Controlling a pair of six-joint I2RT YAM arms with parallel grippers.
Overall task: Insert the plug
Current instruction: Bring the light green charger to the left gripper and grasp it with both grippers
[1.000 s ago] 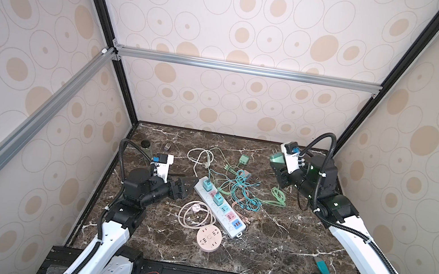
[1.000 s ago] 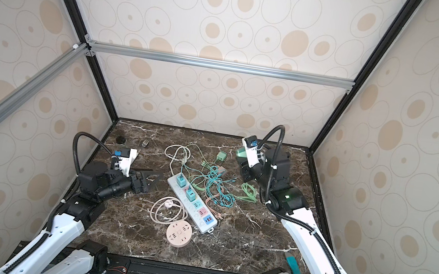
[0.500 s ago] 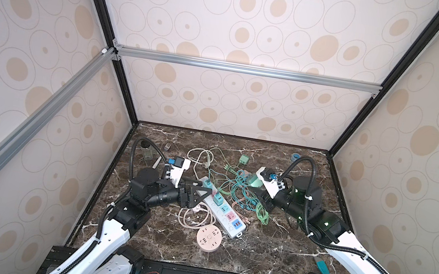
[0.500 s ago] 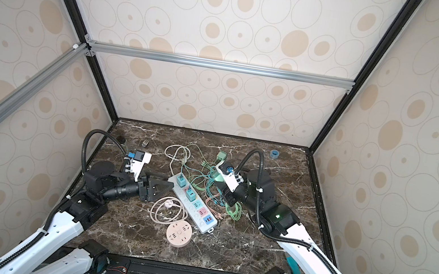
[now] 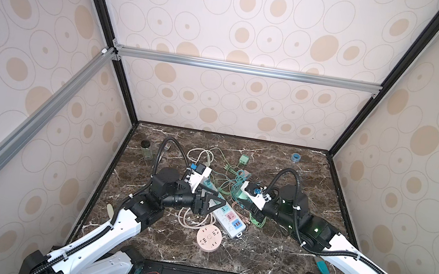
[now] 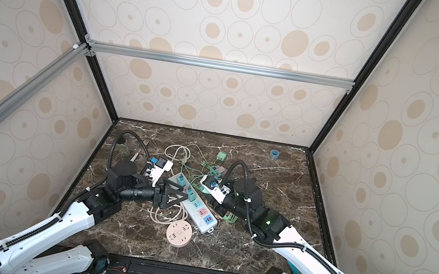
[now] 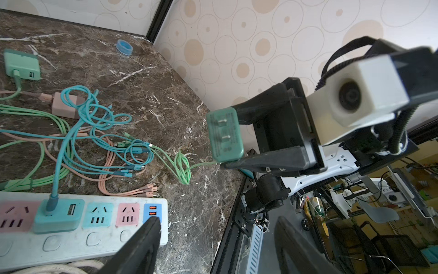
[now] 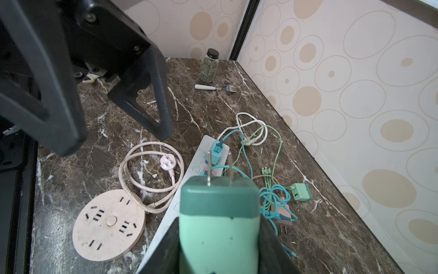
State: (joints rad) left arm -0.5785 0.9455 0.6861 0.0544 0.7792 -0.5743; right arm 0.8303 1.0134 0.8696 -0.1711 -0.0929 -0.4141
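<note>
The right pincer point(image 7: 231, 136) is clamped across the sides of the two-tone green, rounded plastic plug point(image 7: 224, 132). Its two flat metal prongs point(image 8: 219, 166) are bare and point left toward the long white plastic power strip point(image 7: 71, 246). The plug hangs off the dark marble table point(image 7: 147, 78), just right of the strip and not touching it.

The left pincer point(image 7: 216, 221) stands wide apart with nothing in it, over the strip's near end. On the strip, two teal charger blocks are already seated. The teal socket point(image 7: 98, 214) and pink socket point(image 7: 128, 213) beside them look free.

I judge the pick-up done. Lining up the prongs, lowering and pressing home are left.
</note>
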